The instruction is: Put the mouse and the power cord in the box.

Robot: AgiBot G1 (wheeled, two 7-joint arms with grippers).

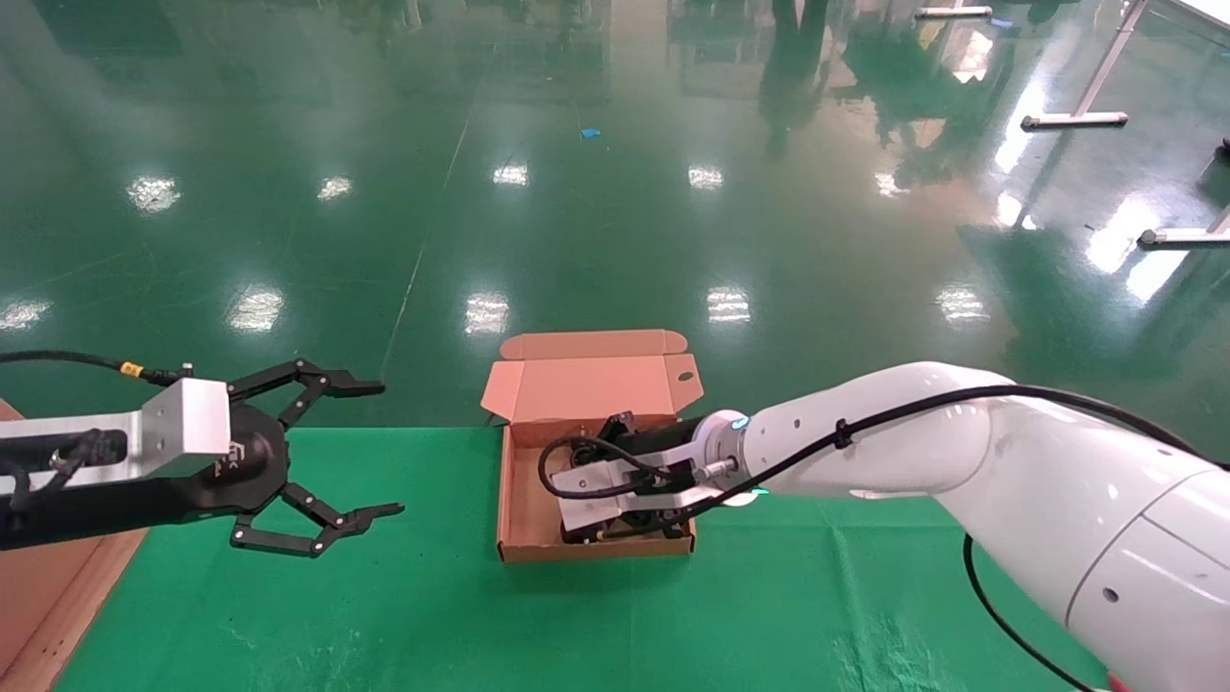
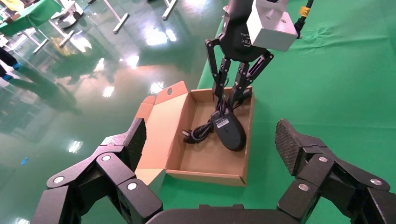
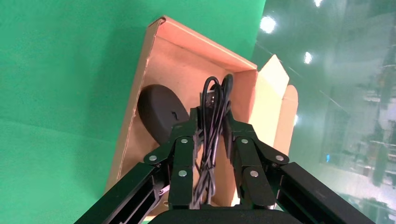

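Note:
The brown cardboard box stands open on the green cloth, its lid tilted back. Inside, the black mouse lies label side up along one wall, also seen as the mouse in the right wrist view. The power cord lies bundled beside it on the box floor. My right gripper reaches down into the box and is shut on the power cord, whose strands run between its fingers. My left gripper hovers open to the left of the box, holding nothing.
A larger brown cardboard sheet lies at the table's left edge. The green cloth ends just behind the box, with glossy green floor beyond. Metal frame legs stand far back on the right.

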